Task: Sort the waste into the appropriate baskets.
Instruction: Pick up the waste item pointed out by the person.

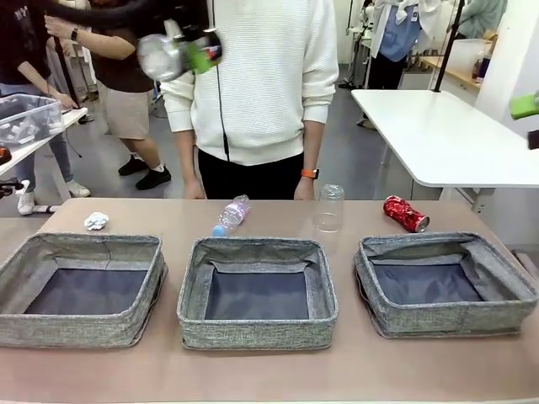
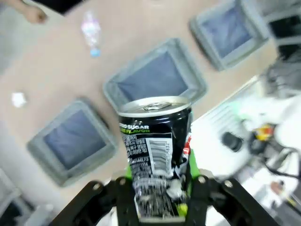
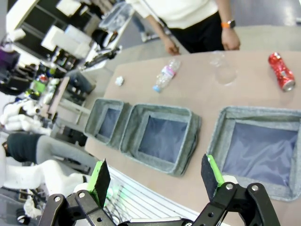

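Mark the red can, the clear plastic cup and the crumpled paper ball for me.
red can (image 1: 406,213), front view, middle of its side.
clear plastic cup (image 1: 329,208), front view, middle of its wall.
crumpled paper ball (image 1: 96,220), front view, its centre.

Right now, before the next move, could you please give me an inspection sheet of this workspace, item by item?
Surface: brown table, with a person standing at its far edge.
Job's things: left basket, middle basket and right basket are all empty. Behind them, the paper ball, bottle and red can lie on the table, and the cup stands.
Clutter: nothing seen.
Grippers: left tool is shut on the crushed black can, high above the middle basket. Right tool is open and holds nothing.
Cables: one thin dark line hangs before the person; cannot tell what it is.
Surroundings: white side table, other people beyond.
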